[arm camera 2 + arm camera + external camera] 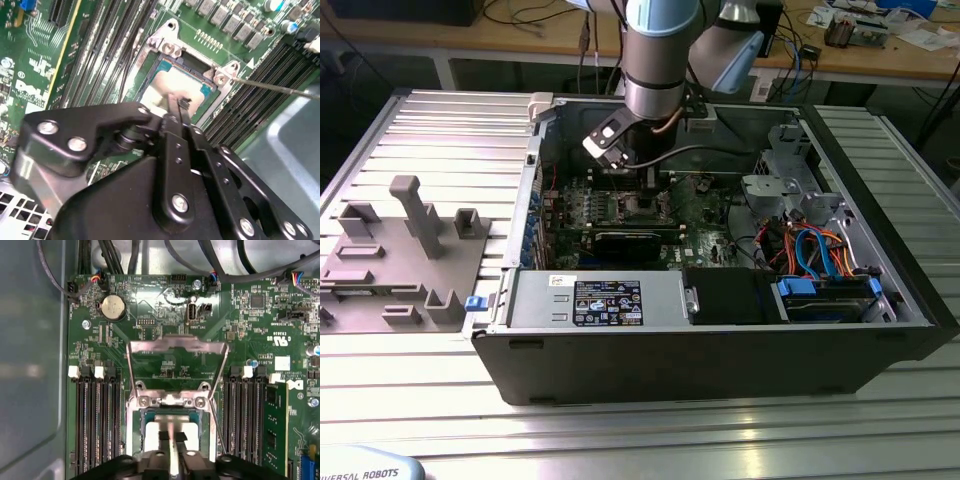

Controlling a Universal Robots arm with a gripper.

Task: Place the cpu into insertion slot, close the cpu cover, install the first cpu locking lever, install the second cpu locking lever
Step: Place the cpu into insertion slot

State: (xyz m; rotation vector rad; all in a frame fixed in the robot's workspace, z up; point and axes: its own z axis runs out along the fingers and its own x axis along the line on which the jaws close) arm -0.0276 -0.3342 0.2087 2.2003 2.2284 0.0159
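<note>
The arm reaches down into an open computer case (720, 350) lying on its side, and its gripper (638, 180) hangs low over the green motherboard (705, 215) in the exterior view. In both wrist views the gripper (179, 103) (172, 436) has its black fingers drawn together with only a sliver between them – closed, with nothing seen clamped – and their tips sit right at the dull silver top of the cpu (167, 82) (152, 440); whether they touch it cannot be told. The cpu lies flat inside the insertion slot (134, 440), its blue-green edge showing within the silver rim. The cpu cover (177, 346) is not down: the thin silver frame stands swung open from its hinge at the slot's far edge, and the bare board shows through its square cut-out. In the second wrist view a thin metal rod (280, 88) runs out from a corner of the slot over the long black memory slots (250, 100). In the first wrist view such slots (95, 425) flank the socket on both sides, and a round coin cell (113, 307) sits beyond the raised cover.
</note>
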